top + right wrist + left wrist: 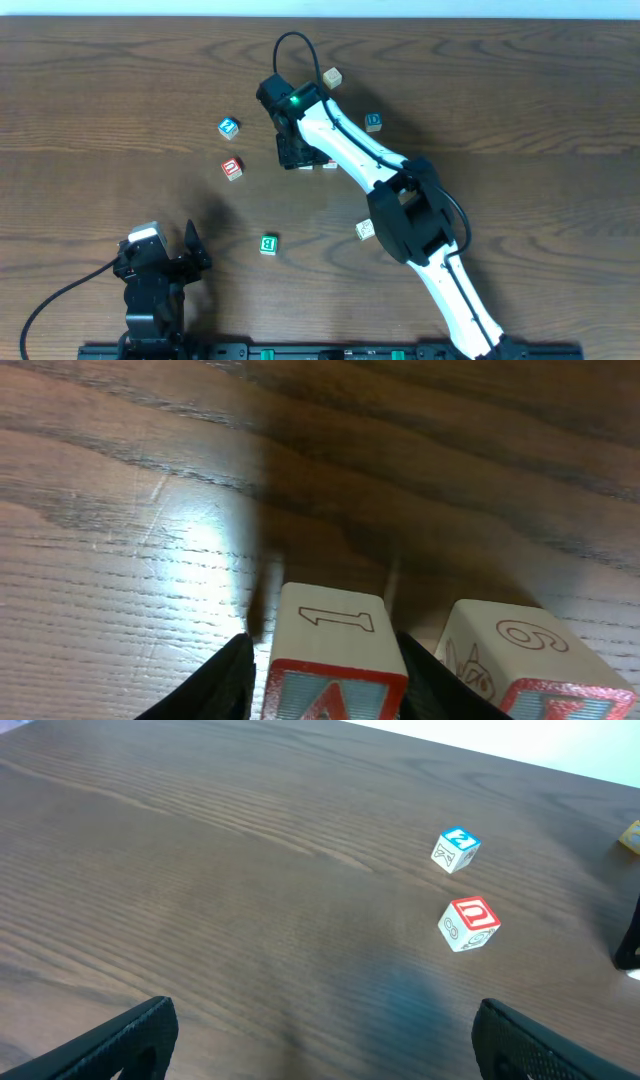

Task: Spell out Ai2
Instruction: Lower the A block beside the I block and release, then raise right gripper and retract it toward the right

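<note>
My right gripper (328,678) is part open around a white block (332,622) that has a red-framed letter face on top and a "1" on its side. It rests on the table, touching or nearly touching a second red-framed block (515,655) with a "6" on its side. In the overhead view this gripper (297,153) is at the table's upper middle. A blue "2" block (229,127) (456,849) lies to its left. My left gripper (325,1018) (190,250) is open and empty at the near left.
A red "U" block (232,168) (469,923) lies below the "2" block. A green block (268,244), a white block (365,230), a blue block (373,122) and a beige block (332,76) are scattered around the right arm.
</note>
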You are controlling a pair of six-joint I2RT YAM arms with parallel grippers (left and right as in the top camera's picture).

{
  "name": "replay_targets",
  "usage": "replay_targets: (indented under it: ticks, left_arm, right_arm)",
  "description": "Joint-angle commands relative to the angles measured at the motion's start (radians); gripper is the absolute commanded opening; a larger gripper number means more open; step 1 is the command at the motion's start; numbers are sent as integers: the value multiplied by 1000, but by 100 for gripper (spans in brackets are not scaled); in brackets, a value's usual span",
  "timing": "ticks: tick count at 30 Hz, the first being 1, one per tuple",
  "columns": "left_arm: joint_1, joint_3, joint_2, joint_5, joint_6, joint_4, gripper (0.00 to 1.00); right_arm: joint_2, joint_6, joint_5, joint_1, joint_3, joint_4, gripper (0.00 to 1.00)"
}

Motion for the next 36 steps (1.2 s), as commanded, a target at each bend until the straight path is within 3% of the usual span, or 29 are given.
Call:
replay_targets:
  ticks: [1,17,29,36]
  left_arm:
    - [2,-19,-6,-17,17,-4,95]
    - [2,-19,-6,-17,17,-4,95]
    - [2,-19,-6,-17,17,-4,95]
    - [2,-19,-6,-17,17,-4,95]
  right_arm:
    - [6,7,0,9,-6,3,43]
    - [6,3,60,8,-6,69,47]
    - [6,-37,72,-21,-4,166,56]
    - [-23,-102,73,-76,117,178,53]
